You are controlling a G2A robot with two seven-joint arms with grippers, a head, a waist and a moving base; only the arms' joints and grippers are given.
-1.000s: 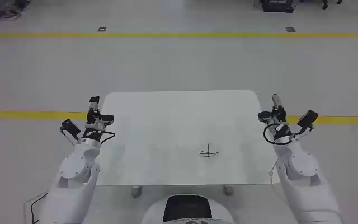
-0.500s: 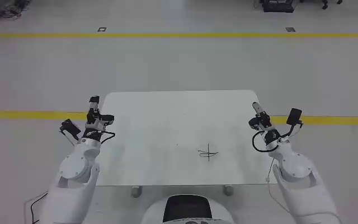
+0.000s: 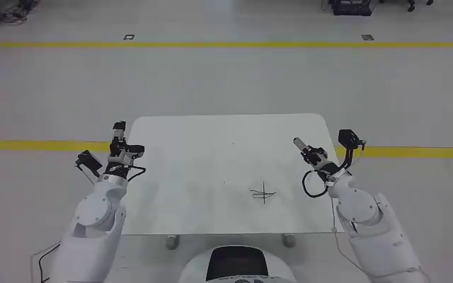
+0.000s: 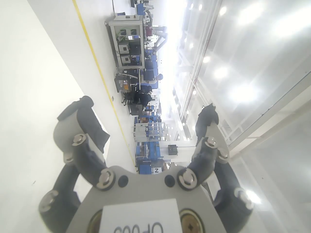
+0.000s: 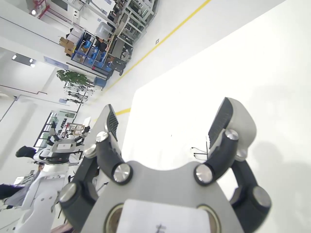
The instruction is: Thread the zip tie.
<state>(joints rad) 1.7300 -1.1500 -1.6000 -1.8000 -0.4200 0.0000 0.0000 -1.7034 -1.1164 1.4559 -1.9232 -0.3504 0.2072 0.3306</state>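
zip tie, apparently, lies on table; left gripper, right gripper jaws apart.

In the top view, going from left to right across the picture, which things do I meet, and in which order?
left claw, open → zip tie, lying on the table → right claw, open
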